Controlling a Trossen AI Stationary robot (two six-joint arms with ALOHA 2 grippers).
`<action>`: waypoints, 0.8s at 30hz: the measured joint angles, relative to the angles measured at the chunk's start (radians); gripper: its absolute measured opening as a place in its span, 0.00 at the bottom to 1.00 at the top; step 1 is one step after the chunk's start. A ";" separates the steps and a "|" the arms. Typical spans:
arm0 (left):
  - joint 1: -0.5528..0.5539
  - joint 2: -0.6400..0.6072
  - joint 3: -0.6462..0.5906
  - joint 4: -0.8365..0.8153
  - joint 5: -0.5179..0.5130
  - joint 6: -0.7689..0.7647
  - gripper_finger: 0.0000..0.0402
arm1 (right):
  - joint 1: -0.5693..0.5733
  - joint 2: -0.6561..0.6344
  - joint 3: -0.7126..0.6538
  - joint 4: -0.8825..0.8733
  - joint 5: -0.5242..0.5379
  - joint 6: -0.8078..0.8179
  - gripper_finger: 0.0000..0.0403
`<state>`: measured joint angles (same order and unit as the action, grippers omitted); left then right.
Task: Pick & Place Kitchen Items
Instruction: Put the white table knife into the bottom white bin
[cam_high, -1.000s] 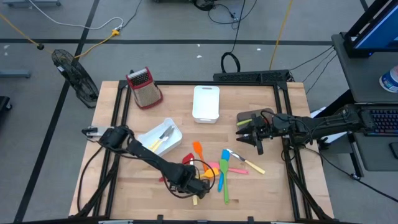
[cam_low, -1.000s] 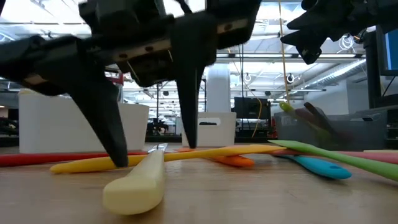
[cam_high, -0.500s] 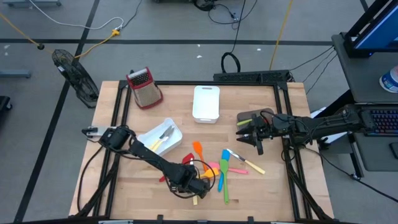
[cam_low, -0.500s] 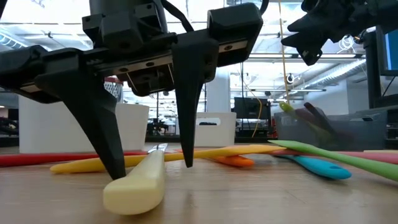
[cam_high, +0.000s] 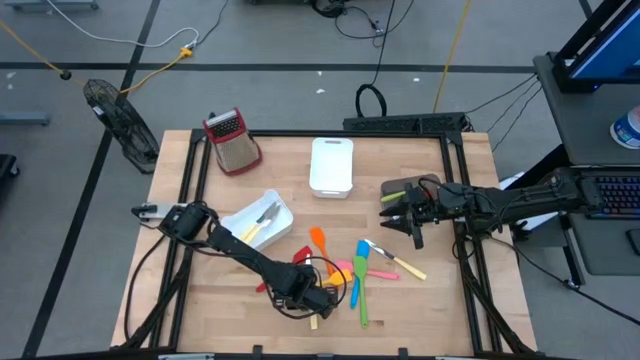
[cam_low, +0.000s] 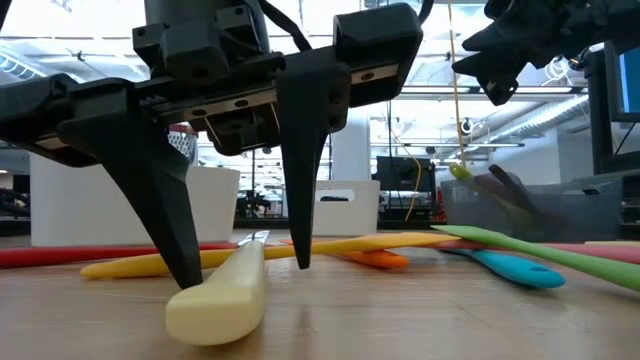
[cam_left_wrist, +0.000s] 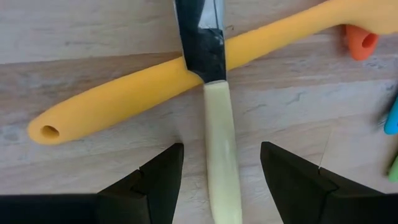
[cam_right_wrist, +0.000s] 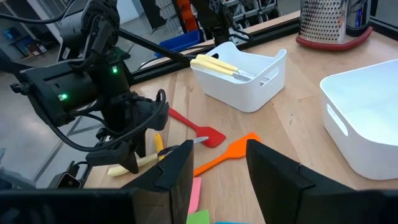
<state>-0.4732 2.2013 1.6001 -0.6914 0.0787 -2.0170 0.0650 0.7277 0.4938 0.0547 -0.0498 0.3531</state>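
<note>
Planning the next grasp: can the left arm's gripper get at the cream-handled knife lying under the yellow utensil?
Probably yes. The left gripper is open, its fingers straddling the cream-handled knife at the bare handle. The yellow silicone utensil crosses only the blade end, away from the fingers.

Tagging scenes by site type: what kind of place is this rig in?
Likely a robotics lab or workshop, not a kitchen: a framed wooden table on grey floor with taped lines, loose cables, a floor fan, and a keyboard beside the table.
</note>
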 joint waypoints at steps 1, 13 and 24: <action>0.000 0.000 0.000 -0.001 0.000 0.000 0.56 | 0.000 0.000 0.000 0.000 0.000 0.000 0.35; 0.000 0.000 -0.001 -0.057 0.026 -0.004 0.39 | 0.000 0.000 0.000 0.000 0.000 0.001 0.35; -0.002 0.000 -0.002 -0.028 -0.025 0.051 0.10 | 0.000 0.000 0.000 0.000 0.000 0.001 0.35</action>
<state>-0.4747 2.2013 1.5982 -0.7190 0.0539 -1.9658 0.0650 0.7277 0.4938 0.0544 -0.0494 0.3538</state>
